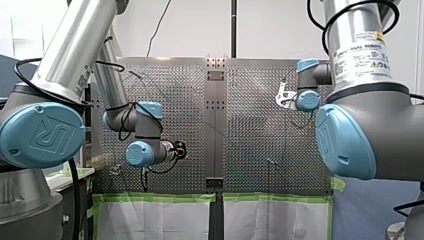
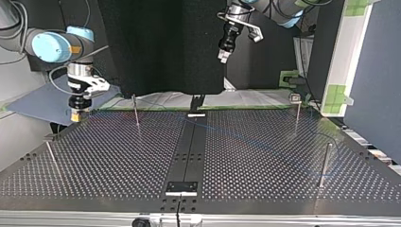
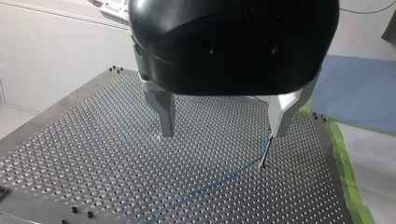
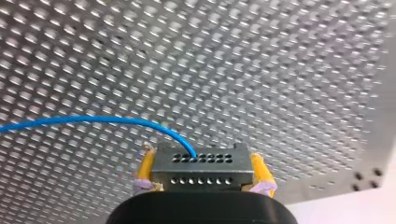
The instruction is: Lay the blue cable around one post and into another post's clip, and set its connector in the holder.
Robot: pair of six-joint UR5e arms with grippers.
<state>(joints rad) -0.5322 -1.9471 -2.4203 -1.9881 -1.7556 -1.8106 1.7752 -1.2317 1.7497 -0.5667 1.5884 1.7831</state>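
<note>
My right gripper [image 4: 201, 179] is shut on a grey connector block [image 4: 201, 161], its yellow pads [image 4: 145, 165] on either side. The thin blue cable [image 4: 93, 120] leaves the connector's face and curves away over the perforated plate. In the top view my right gripper [image 2: 76, 115] hangs just above the table's far left corner. My left gripper [image 3: 222, 135] is open, its metal fingers [image 3: 163, 116] bare and raised above the table. Beneath it the blue cable [image 3: 210, 184] runs across the plate and bends at a thin post [image 3: 264, 158]. In the top view my left gripper [image 2: 223, 56] is high at the back.
Thin upright posts stand on the plate: one at the back left [image 2: 135, 109], one at the back right with a clip head [image 2: 296, 99], one at the right [image 2: 325, 163], one at the left edge [image 2: 52, 158]. A black centre strip [image 2: 189, 146] carries small brackets [image 2: 181, 187].
</note>
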